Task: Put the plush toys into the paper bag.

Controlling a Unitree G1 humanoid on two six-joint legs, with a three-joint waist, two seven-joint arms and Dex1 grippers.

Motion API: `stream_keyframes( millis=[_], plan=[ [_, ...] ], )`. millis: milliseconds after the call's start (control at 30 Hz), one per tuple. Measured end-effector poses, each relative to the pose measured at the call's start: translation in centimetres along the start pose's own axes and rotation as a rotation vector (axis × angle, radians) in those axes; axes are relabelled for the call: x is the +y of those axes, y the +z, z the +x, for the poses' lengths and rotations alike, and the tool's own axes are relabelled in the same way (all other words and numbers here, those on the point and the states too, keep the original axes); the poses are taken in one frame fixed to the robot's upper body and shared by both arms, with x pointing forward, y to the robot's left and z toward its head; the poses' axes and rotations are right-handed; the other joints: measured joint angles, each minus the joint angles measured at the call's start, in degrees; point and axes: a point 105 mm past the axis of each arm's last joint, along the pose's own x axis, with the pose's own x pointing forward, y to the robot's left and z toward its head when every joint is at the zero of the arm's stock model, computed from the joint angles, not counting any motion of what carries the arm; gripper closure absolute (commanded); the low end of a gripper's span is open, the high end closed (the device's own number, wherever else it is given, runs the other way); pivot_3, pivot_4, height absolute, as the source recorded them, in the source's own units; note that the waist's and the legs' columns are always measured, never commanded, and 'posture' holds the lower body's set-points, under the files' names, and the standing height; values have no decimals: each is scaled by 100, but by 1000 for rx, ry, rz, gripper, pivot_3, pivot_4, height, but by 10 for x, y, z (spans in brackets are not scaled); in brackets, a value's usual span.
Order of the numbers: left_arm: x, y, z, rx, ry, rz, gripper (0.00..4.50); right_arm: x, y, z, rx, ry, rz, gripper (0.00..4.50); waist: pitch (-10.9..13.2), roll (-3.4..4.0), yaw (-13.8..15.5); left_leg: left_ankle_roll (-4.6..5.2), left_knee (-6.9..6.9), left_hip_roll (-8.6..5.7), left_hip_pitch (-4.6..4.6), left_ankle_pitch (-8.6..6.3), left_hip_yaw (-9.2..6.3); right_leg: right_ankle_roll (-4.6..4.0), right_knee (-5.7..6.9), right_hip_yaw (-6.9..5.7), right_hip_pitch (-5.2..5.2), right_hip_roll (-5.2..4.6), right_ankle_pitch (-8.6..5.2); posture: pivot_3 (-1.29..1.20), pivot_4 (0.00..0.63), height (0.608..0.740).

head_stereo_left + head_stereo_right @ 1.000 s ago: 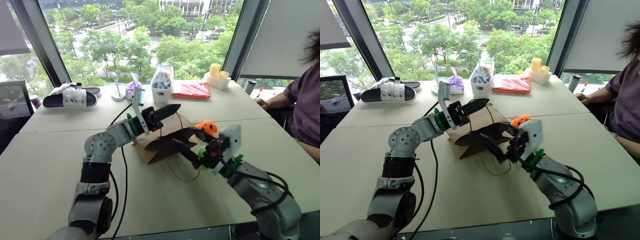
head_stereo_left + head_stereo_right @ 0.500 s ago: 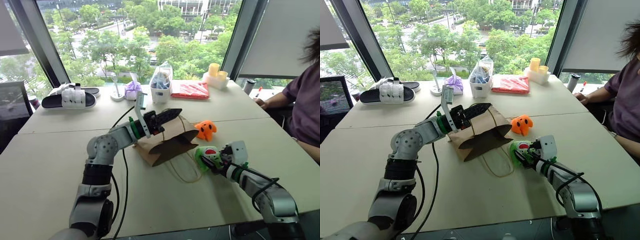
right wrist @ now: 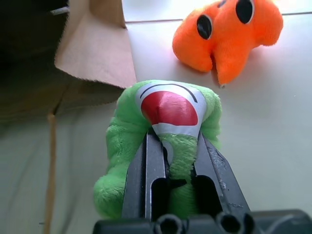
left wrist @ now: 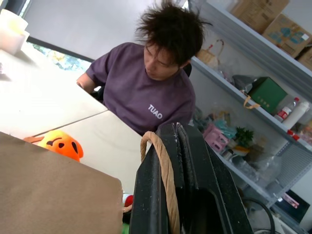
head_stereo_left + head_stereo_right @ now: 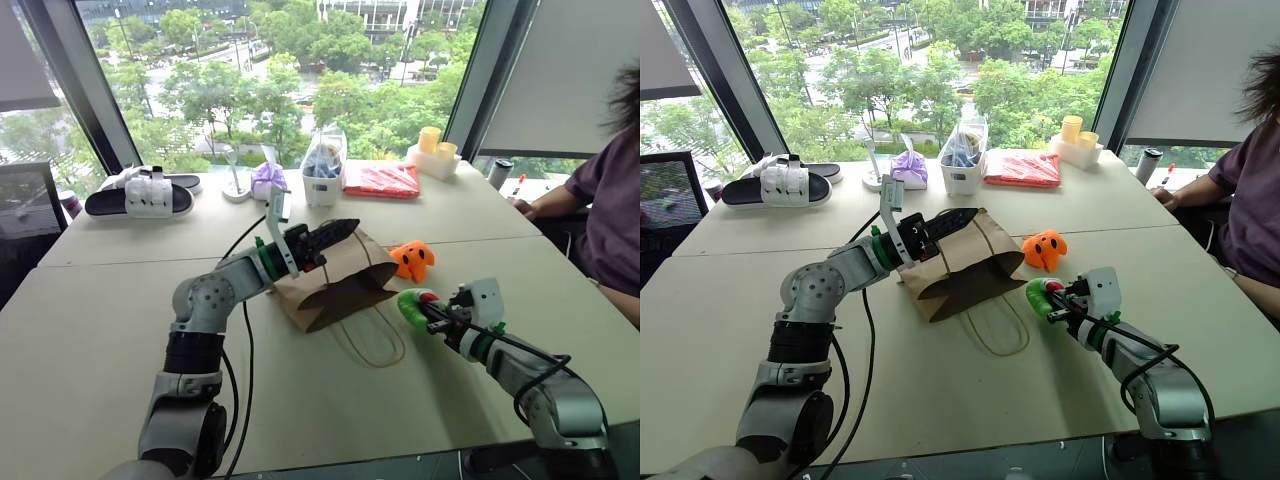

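The brown paper bag point(image 5: 328, 280) lies on its side mid-table, its dark mouth facing me. My left gripper point(image 5: 345, 227) is shut on the bag's upper loop handle point(image 4: 163, 165) and holds that edge up. To the right of the mouth, my right gripper point(image 3: 175, 141) is shut on the lime green plush toy point(image 3: 122, 141), pinching it just below its red-white mouth, low over the table. The orange plush toy point(image 5: 412, 258) lies on the table just beyond the green one, beside the bag.
The bag's second loop handle point(image 5: 372, 342) lies flat in front of the mouth. Slippers point(image 5: 140, 195), a purple bundle point(image 5: 265, 178), a clear plastic bag of items point(image 5: 322, 165), a red packet point(image 5: 382, 180) and yellow cups point(image 5: 432, 145) line the far edge. A person point(image 5: 610, 200) sits at right.
My right gripper came down and rightward from in front of the bag's mouth to the green plush toy and closed on it. The left gripper kept holding the handle in place.
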Motion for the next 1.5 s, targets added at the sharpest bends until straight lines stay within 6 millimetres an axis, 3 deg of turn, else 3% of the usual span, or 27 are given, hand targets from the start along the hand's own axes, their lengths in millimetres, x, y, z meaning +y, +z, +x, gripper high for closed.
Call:
stream_keyframes(
  millis=[100, 200, 500, 667, 767, 867, 1067, 1100, 1233, 1333, 1500],
  plan=[
    [-7, 14, 4, -33, -31, 11, 4500, 28, 43, -13, -91, 159, -24, 4493, 0, -1, -6, 0, -1, 0, 2, 0, -4, 0, 0, -2, 2, 0, 0, 0, 150, 740],
    [-10, 15, 7, -26, -56, 4, 4500, 52, 58, -10, -100, 263, -49, 4493, -1, -1, -27, 2, -4, 1, 10, -1, -2, 0, 1, -2, 5, 3, 0, 0, 150, 740],
    [-13, 13, 13, -10, -94, -15, 4500, 83, 41, 35, 27, 357, -124, 4493, -1, -1, -12, 1, 1, 0, -6, -1, -1, 0, -1, -2, -7, 1, 0, 0, 150, 740],
    [-17, 13, 15, -21, -117, -35, 4500, 77, 20, 60, 123, 312, -185, 4493, 0, -1, -12, 1, 0, 0, -11, 0, -2, 0, 0, -2, -15, 1, 0, 0, 150, 740],
    [-19, 15, 14, -29, -124, -39, 4500, 75, 22, 73, 120, 284, -208, 4493, -1, -1, -24, -1, 0, 0, -18, 1, -1, -1, 3, -1, -26, 1, 1, 0, 150, 740],
    [-22, 17, 15, -40, -125, -46, 4500, 76, 28, 82, 95, 270, -241, 3273, -1, -1, -22, -2, -3, 0, -17, 1, -4, -1, 4, -2, -27, 1, 1, 0, 150, 740],
    [-8, 25, 12, -108, -32, -78, 4500, 82, 31, 86, 66, 274, -242, 221, -1, -1, -7, -3, 0, -1, -20, 1, -4, -1, 3, -2, -26, 1, 1, 0, 150, 740],
    [-6, 26, 12, -112, -24, -82, 4500, 82, 31, 86, 63, 274, -241, 41, -1, -1, -8, -3, 0, -1, -20, 2, -3, -1, 3, -2, -26, 1, 1, 0, 150, 740],
    [-8, 28, 18, -115, -25, -87, 4500, 90, 42, 75, 3, 316, -228, 41, -1, -1, -2, -3, -2, -1, -23, 2, -5, 0, 1, -3, -27, 1, 1, 0, 150, 740],
    [-8, 30, 19, -122, -23, -83, 4500, 92, 49, 51, -41, 381, -182, 41, -1, -1, -1, -3, -2, -2, -25, 1, -8, 0, -1, -3, -26, 0, 1, 0, 150, 740],
    [-6, 32, 17, -129, -12, -82, 4500, 79, 69, 10, -125, 438, -36, 41, -1, -1, 2, -2, 0, -2, -23, 1, -8, 0, 0, -3, -22, 1, 1, 0, 150, 740]
  ],
)
